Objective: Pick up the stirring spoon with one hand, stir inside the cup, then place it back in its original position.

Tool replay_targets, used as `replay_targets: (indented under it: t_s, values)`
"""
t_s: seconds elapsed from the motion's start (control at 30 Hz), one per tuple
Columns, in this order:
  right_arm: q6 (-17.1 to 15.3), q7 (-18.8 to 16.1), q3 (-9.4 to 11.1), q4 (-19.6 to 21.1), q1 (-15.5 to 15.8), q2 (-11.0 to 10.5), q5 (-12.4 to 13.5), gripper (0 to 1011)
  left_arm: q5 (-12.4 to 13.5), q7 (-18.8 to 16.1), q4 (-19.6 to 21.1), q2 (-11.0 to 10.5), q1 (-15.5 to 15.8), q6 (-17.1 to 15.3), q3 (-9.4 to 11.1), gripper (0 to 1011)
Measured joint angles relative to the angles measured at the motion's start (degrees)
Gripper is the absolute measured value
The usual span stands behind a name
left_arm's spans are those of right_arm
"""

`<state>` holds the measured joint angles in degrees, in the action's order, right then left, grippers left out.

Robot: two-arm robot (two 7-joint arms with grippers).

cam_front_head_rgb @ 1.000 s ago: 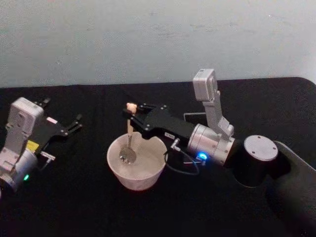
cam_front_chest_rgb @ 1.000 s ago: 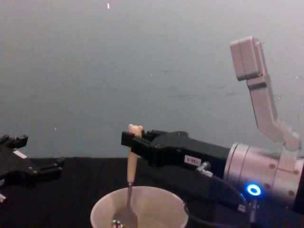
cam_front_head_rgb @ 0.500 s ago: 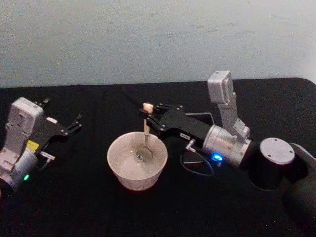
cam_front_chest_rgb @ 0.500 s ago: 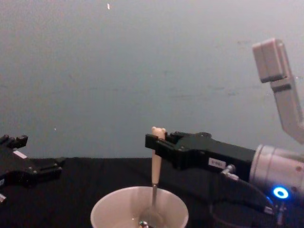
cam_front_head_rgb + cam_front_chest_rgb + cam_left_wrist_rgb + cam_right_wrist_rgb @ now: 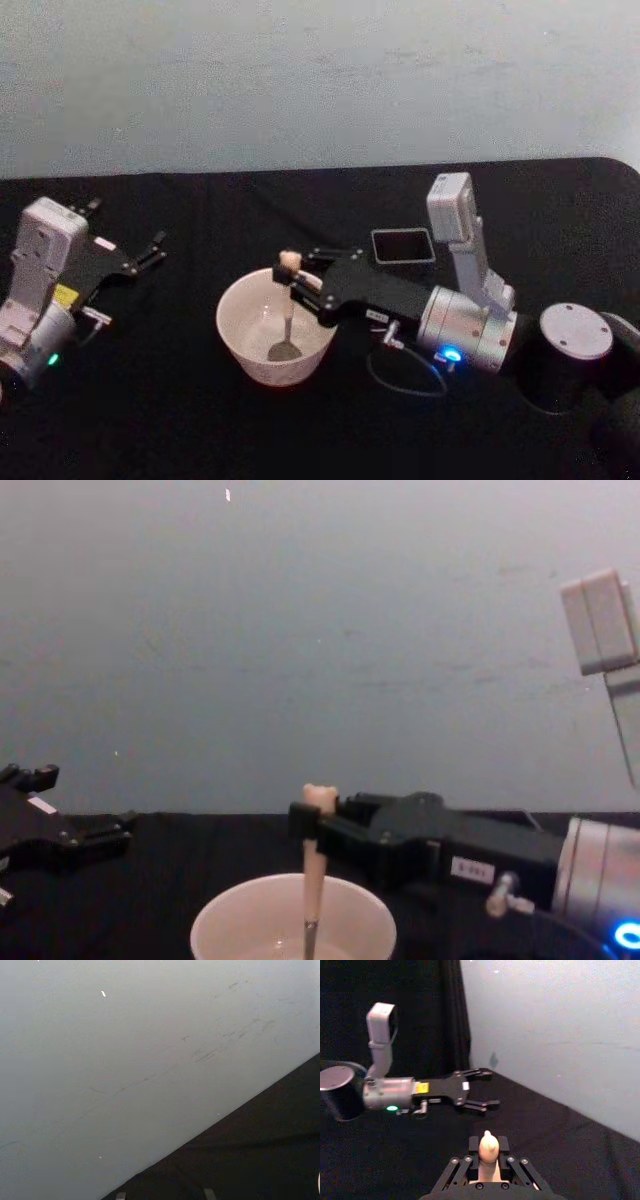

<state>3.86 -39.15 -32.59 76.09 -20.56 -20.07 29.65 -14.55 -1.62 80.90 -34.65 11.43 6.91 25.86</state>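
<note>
The stirring spoon (image 5: pixel 288 308) has a peach-beige handle, a dark neck and a shiny metal bowl; the cup (image 5: pixel 268 370) is cream-pink. The table (image 5: pixel 150 420) is black, the wall (image 5: pixel 300 80) pale grey-blue. The right gripper (image 5: pixel 294 279) is black, its wrist (image 5: pixel 465 325) silver with a blue light (image 5: pixel 447 355); the left gripper (image 5: pixel 492 1088) is black, with a yellow label (image 5: pixel 65 295) and green light (image 5: pixel 52 358). The square holder (image 5: pixel 403 245) is dark grey

Black fingers (image 5: pixel 300 818), silver wrists (image 5: pixel 465 325)
</note>
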Motion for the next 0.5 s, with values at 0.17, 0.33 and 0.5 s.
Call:
replay_targets:
  t_s: [0.17, 0.33, 0.5]
  values:
    - [-0.05, -0.69, -1.28, -0.49, -0.26, 0.69, 0.59, 215, 0.0, 0.0, 0.0, 0.0, 0.0, 0.0, 0.0, 1001]
    - [0.29, -0.59, -1.89, -2.04, -1.3, 2.05, 0.65, 215, 0.0, 0.0, 0.0, 0.0, 0.0, 0.0, 0.0, 1001]
    - [0.9, -0.1, -2.05, -3.8, -2.55, 3.33, 0.6, 214, 0.0, 0.0, 0.0, 0.0, 0.0, 0.0, 0.0, 1002]
